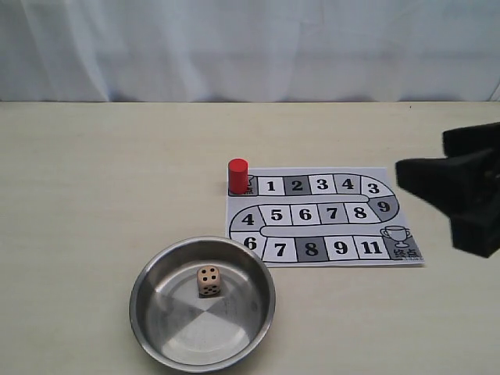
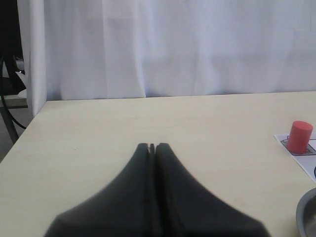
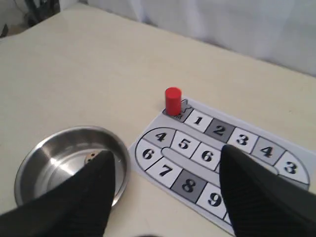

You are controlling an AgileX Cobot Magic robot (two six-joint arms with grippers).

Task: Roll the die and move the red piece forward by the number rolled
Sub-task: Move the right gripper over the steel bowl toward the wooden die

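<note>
A pale table (image 1: 94, 195) is carrying everything. A printed paper game board (image 1: 312, 232) with numbered squares is lying flat right of centre. A round metal bowl (image 1: 250, 305) is sitting at the near edge, just left of the board and touching its near left corner.

The right gripper (image 3: 165, 158) is hanging off to the right of the board with its jaws spread wide and nothing between them. The left gripper (image 2: 152, 146) is hovering over bare table with its jaws pressed together, gripping nothing.

The red piece (image 1: 238, 175) is standing upright on the board's far left corner square, beside square 1. The die (image 1: 208, 280) is resting inside the bowl.
</note>
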